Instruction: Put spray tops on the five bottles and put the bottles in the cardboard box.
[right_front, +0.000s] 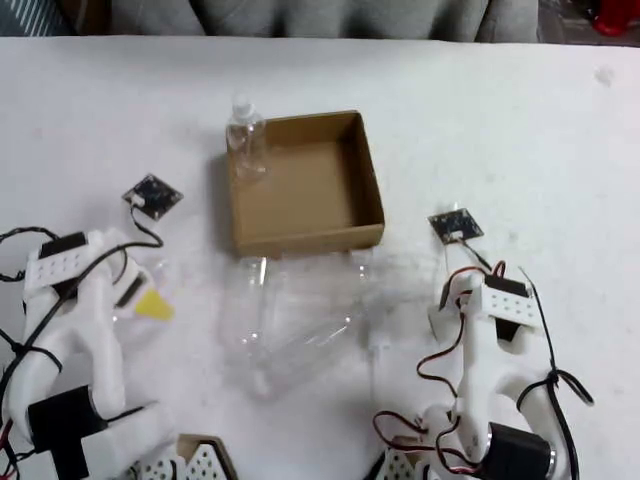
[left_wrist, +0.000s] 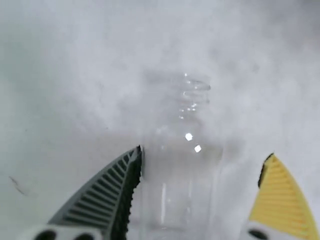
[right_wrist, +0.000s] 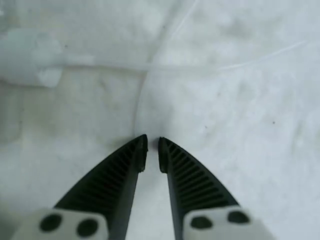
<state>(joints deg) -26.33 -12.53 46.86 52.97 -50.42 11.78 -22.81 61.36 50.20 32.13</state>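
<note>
The left gripper (left_wrist: 202, 156) is spread open round an uncapped bottle (left_wrist: 182, 170) on the tabletop (left_wrist: 60, 75) at near left, grey jaw touching its side and yellow jaw apart. If it closes off-centre, the slick round bottle would likely squirt out sideways. The right gripper (right_wrist: 152, 142), at near right, is all but clenched with nothing clearly held, just beside a spray top (right_wrist: 30, 62) whose thin tube could bend or snag if dragged. The box (right_front: 310, 240) stands far centre with a capped bottle (right_front: 245, 140) at its far-left corner, and a knock could roll the loose bottles (right_front: 290, 325) nearby.
</note>
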